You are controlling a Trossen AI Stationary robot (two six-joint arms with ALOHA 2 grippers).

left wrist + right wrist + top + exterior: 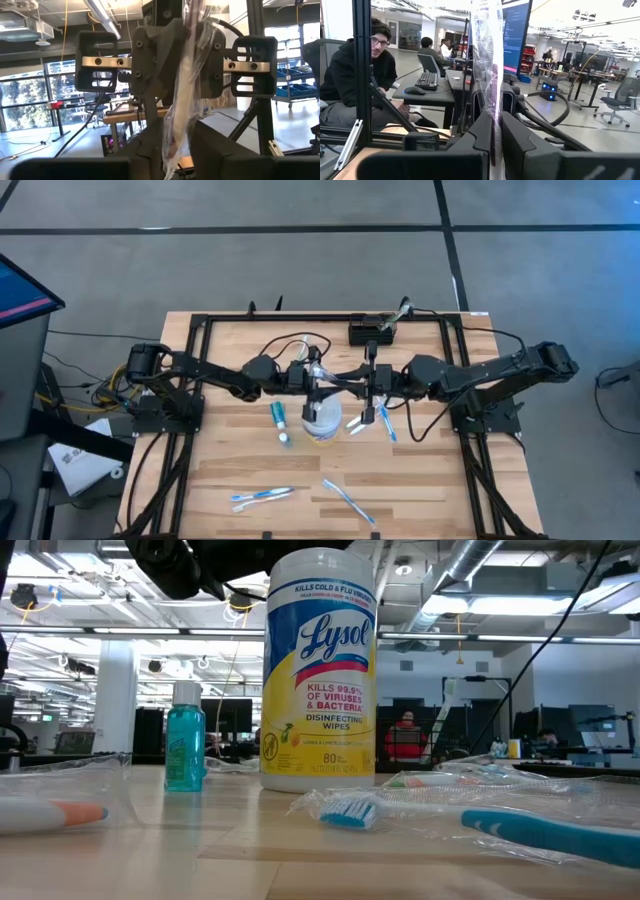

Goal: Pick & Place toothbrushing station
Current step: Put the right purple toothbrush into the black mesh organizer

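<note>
The toothbrushing station [368,333], a small black rack, stands at the table's far edge. My left gripper [322,376] and my right gripper [368,376] meet tip to tip above the table's middle. Both are shut on a toothbrush in a clear plastic wrapper, seen in the left wrist view [182,85] and the right wrist view [487,60]. The wrapped toothbrush stands roughly upright between them, above the white wipes tub [322,423]. My left gripper has the wrapped toothbrush's lower part [176,145] between its two fingers, coming level from the table's left. The wrapper fills the gap and rises past the fingers, clear of the table. My right gripper pinches the clear wrapper [495,127] between its two fingers, coming level from the table's right. The wrapper stands up above the fingers.
A teal bottle [281,420] stands left of the tub [320,670]. Loose toothbrushes lie right of the tub [386,423] and near the table's front edge [262,496] [348,500]. Several people sit at desks beyond the table [350,75].
</note>
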